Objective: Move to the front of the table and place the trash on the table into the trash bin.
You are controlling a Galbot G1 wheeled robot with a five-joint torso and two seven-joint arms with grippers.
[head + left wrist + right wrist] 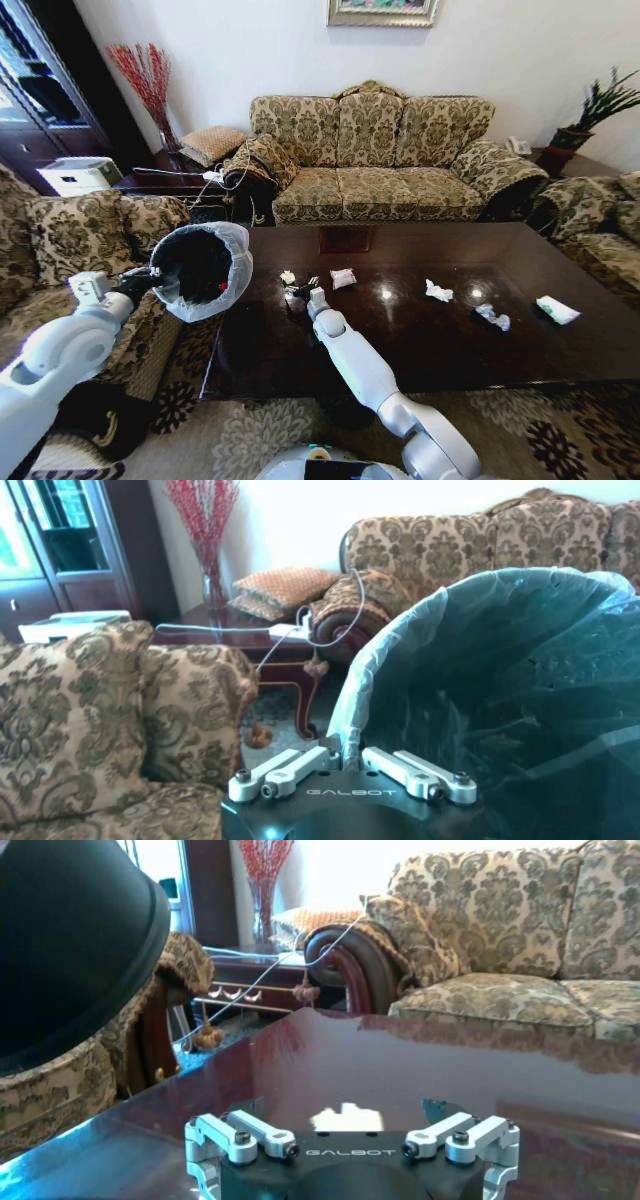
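Observation:
The dark glossy table (420,350) carries scattered trash: a small crumpled wad (288,277), a white packet (343,278), a paper wad (438,291), a silvery wrapper (492,316) and a flat white packet (557,310). My right gripper (304,291) reaches over the table's left part, open, its fingers (497,1174) spread just short of the small crumpled wad (299,290). My left gripper (152,272) is shut on the rim of the trash bin (200,268), holding it tilted beside the table's left edge. The bin's bag-lined inside (500,705) faces up toward my head, and its black wall (70,937) looms close.
A patterned sofa (380,150) stands behind the table, with armchairs at the left (80,235) and right (600,220). A side table with a cable and cushion (200,165) sits at the back left. Patterned carpet (250,430) lies before the table.

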